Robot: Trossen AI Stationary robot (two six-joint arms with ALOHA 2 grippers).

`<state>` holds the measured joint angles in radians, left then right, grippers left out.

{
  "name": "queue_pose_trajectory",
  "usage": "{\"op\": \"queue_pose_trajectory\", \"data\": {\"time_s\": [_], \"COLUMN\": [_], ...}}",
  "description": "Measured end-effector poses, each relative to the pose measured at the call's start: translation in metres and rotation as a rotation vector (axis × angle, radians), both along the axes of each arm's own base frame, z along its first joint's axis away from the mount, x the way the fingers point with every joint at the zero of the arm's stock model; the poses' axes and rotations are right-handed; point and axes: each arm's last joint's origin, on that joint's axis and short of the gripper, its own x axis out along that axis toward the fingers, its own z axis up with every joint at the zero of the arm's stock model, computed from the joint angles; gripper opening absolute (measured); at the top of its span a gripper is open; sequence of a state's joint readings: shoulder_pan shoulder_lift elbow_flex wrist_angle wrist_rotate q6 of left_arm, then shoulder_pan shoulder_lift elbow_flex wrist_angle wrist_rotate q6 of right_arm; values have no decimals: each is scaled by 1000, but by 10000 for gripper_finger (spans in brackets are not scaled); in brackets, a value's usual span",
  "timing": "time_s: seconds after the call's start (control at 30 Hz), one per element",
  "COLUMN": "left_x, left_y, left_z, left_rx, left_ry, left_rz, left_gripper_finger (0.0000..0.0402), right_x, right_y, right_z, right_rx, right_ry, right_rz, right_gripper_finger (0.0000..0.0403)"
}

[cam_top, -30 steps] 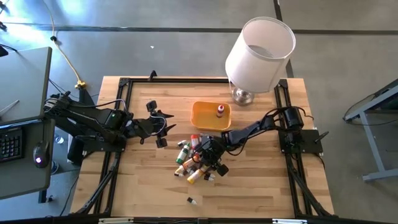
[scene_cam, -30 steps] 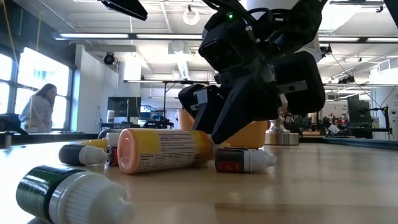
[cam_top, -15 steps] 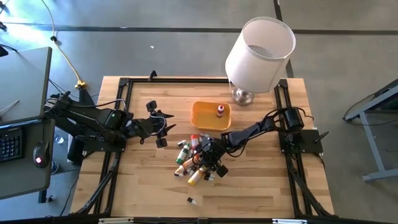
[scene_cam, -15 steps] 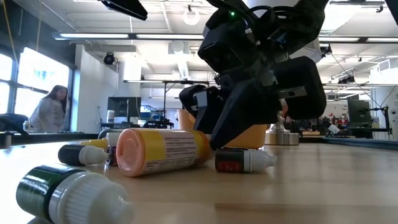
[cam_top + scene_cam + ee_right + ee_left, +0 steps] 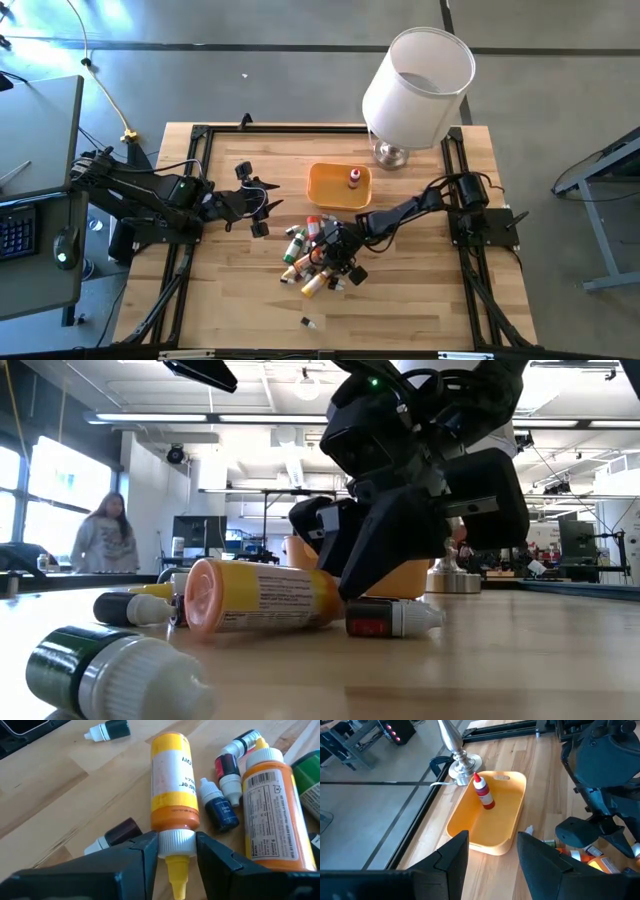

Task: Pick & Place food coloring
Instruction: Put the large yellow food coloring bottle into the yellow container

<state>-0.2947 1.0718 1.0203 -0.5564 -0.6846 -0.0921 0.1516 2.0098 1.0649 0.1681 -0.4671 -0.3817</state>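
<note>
From my right gripper, the yellow bottle lies dead ahead, its long axis running straight away from the wrist, its white cap sitting between the fingers, which pinch it from both sides. It lies flat on the counter in the pile of food coloring. Farther out, the orange tray holds one red bottle. My left gripper waits open, well apart. From above, my arm hides the grip itself.
</note>
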Motion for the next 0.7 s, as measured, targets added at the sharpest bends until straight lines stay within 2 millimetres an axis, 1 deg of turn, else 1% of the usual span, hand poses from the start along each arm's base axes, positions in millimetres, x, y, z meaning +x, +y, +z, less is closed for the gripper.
{"op": "queue_pose_trajectory", "data": {"time_s": [0.07, 0.13, 0.27, 0.37, 0.5, 0.63, 0.7], "left_x": [0, 0, 0, 0, 0, 0, 0], "left_y": [0, 0, 0, 0, 0, 0, 0], "left_z": [0, 0, 0, 0, 0, 0, 0], "left_rx": [0, 0, 0, 0, 1, 2, 6], "left_ry": [0, 0, 0, 0, -1, -1, -2], "left_rz": [0, 0, 0, 0, 2, 4, 8], "left_gripper_finger": [163, 163, 163, 163, 163, 163, 163], "right_x": [0, -2, -9, -21, -45, -73, -82], "right_y": [0, -1, -5, -9, -19, -32, -37], "right_z": [3, 11, 40, 66, 102, 126, 137], "right_rx": [-5, -16, -73, -144, -337, -591, -699], "right_ry": [-7, -13, -34, -44, -30, 11, 45], "right_rz": [-12, -26, -89, -150, -288, -444, -495], "right_gripper_finger": [110, 109, 108, 108, 109, 109, 109]}}
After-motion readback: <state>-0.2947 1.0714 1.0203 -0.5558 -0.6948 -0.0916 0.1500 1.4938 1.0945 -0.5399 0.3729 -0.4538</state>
